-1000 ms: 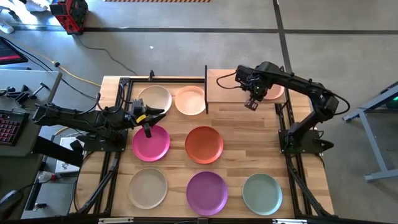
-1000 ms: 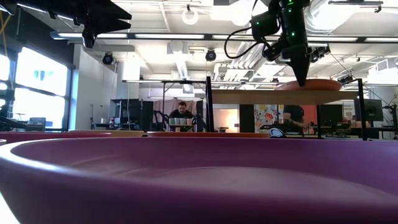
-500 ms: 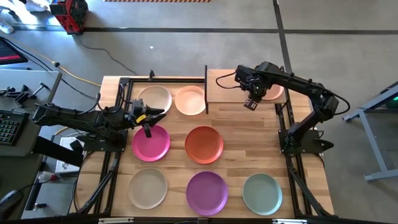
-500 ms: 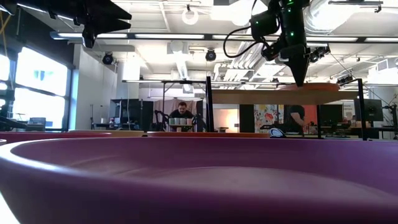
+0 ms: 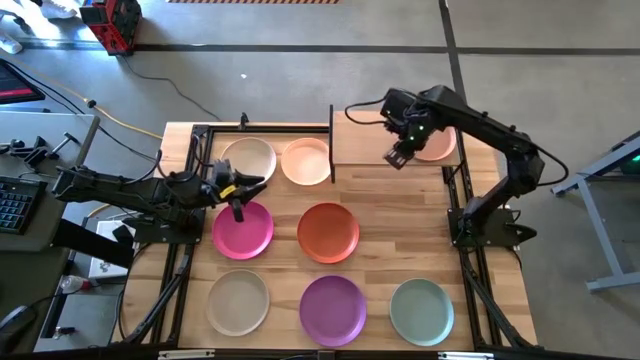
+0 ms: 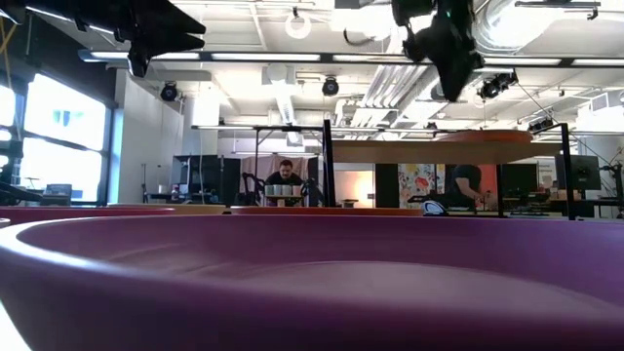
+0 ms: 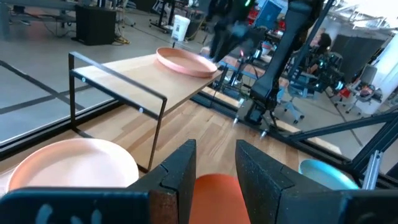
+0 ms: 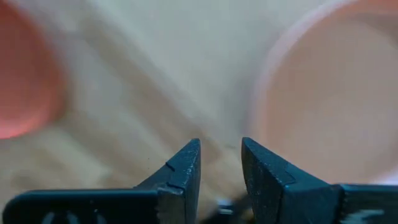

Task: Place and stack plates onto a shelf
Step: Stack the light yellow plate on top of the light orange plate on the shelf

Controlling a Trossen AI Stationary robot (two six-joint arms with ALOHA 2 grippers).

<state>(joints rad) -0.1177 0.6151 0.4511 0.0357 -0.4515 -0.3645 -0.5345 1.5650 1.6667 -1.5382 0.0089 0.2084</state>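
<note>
The right tool (image 5: pixel 397 157), empty and slightly parted, hangs over the shelf (image 5: pixel 362 140); the salmon plate (image 5: pixel 437 146) rests at its far-right end. The peach plate (image 5: pixel 306 161), just beside the shelf, lies nearest. The left tool (image 5: pixel 236 190), slightly parted, hovers by the magenta plate (image 5: pixel 243 230).

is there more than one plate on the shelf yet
No, the high view shows only the salmon plate on the shelf; the other seven plates lie on the tabletop.

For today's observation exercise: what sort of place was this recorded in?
Probably a robotics lab or workshop in an open industrial hall: bare ceiling ducts, a concrete floor marked with tape, and a person at a workbench behind the table.
</note>
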